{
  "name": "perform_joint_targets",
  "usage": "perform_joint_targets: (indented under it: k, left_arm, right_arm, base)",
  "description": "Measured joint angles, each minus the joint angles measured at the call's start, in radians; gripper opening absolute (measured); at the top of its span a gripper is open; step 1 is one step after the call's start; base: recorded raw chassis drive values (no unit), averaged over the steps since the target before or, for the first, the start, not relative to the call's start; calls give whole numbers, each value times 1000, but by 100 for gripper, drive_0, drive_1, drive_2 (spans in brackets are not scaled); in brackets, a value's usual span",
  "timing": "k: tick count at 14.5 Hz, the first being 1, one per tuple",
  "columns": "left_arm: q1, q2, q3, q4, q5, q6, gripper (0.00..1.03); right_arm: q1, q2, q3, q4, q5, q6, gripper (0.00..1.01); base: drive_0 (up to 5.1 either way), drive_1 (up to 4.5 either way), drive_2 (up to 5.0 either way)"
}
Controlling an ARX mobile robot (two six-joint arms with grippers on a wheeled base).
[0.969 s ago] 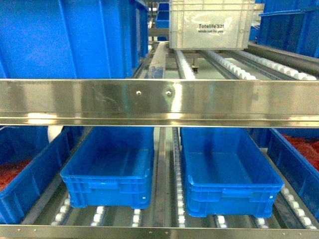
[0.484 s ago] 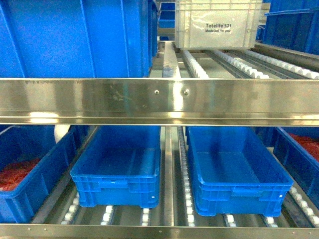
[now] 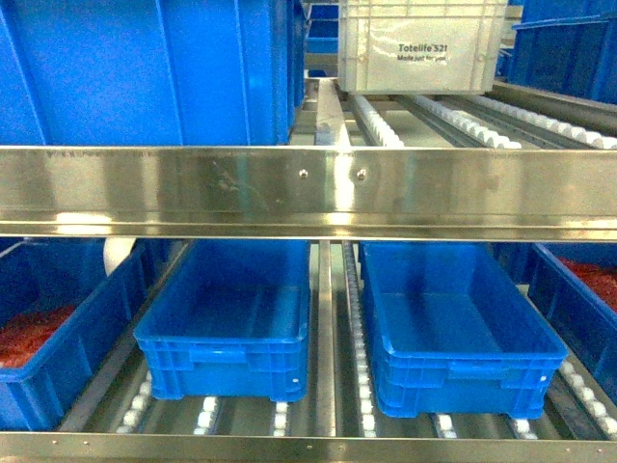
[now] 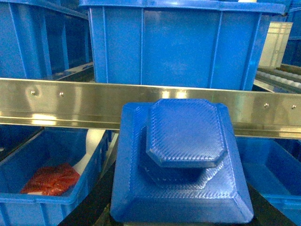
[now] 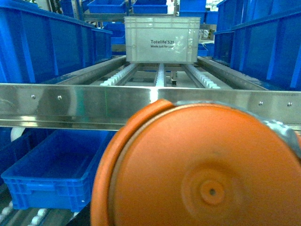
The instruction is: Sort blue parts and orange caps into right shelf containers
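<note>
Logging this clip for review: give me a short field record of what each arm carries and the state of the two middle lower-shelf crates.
left wrist view: blue part fills the foreground
right wrist view: orange cap fills the foreground
grippers: fingers partly visible
lower left blue crate: empty
lower right blue crate: empty
upper shelf: pale grey crate
far-left crate: red pieces inside
</note>
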Motion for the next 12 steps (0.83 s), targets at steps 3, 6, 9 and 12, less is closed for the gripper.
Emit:
perform_joint_targets:
  k: [3, 6, 9, 12]
  left_arm:
    - [0, 0, 0, -1, 1, 0, 41]
    - [0, 0, 0, -3, 0, 2, 40]
    - [0, 0, 0, -3, 0, 4, 40]
    - [0, 0, 0, -4, 0, 4, 40]
  right_arm:
    - [0, 0, 0, -4, 3, 0, 44]
    - [0, 0, 0, -4, 3, 0, 44]
    - [0, 0, 0, -4, 2, 0, 44]
    - [0, 0, 0, -5, 3, -1, 44]
  base:
    - [0, 0, 0]
    - [0, 0, 0]
    - [0, 0, 0]
    - [0, 0, 0]
